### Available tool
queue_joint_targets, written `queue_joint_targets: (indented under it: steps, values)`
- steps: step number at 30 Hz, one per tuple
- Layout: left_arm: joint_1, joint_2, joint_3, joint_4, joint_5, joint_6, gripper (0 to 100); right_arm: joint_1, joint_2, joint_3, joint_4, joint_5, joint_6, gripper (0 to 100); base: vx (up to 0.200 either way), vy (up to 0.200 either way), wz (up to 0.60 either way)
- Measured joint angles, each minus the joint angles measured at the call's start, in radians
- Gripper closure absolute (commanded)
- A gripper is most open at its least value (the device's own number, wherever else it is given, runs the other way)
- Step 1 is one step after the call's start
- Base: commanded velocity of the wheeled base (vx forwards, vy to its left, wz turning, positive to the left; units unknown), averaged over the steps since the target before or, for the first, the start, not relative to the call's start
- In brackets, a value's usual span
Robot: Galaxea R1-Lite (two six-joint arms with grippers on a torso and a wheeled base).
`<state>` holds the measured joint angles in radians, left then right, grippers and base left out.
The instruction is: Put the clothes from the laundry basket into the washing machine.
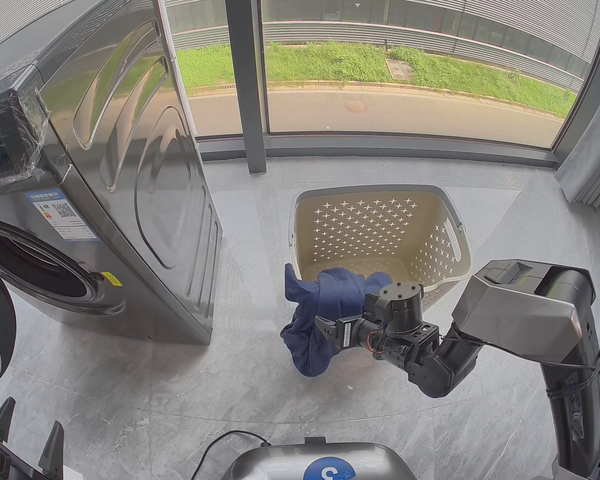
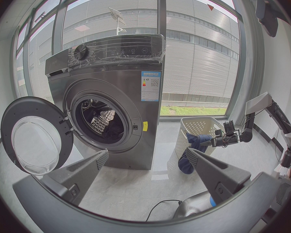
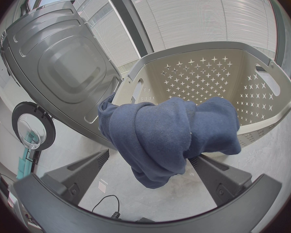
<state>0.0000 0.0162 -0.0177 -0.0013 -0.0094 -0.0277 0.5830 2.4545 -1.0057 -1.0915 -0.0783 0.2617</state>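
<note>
Now, right gripper: centre of the head view, jaws wide, fingers either side of the bunched cloth; I cannot confirm a firm hold.
Blue garment: draped over the near left corner of the laundry basket, mostly hanging outside it towards the floor.
Washing machine: left of the frame, drum opening at middle left, door swung wide; well apart from the garment, due left.
Left gripper: lower left corner, wide and empty; nearer the drum, farther from the cloth.

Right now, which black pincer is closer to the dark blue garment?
The right pincer, open at the dark blue garment draped over the rim of the cream plastic laundry basket; the left pincer sits far off.
</note>
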Motion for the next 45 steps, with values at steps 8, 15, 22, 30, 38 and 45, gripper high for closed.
queue_joint_targets:
  steps: [8, 15, 22, 30, 38, 45]
  values:
    - [0.000, 0.000, 0.000, 0.000, 0.001, -0.001, 0, -0.001, 0.041, -0.054, -0.001, -0.028, -0.003, 0, 0.000, 0.000, 0.00]
    - [0.000, 0.000, 0.000, 0.000, 0.004, -0.002, 0, 0.004, 0.068, -0.085, -0.030, -0.043, -0.003, 100, 0.000, 0.000, 0.00]
    - [0.000, 0.000, 0.000, 0.000, 0.005, -0.003, 0, 0.011, 0.076, -0.087, -0.051, -0.043, -0.001, 100, 0.000, 0.000, 0.00]
    - [0.000, 0.000, 0.000, 0.000, 0.007, -0.004, 0, 0.019, 0.057, -0.034, -0.096, -0.040, -0.001, 100, 0.000, 0.000, 0.00]
    - [0.000, 0.000, 0.000, 0.000, 0.007, -0.006, 0, 0.033, -0.131, 0.142, -0.174, -0.006, -0.012, 100, 0.000, 0.000, 0.00]
    - [0.000, 0.000, 0.000, 0.000, 0.008, -0.008, 0, 0.047, -0.433, 0.350, -0.205, 0.027, -0.015, 100, 0.000, 0.000, 0.00]
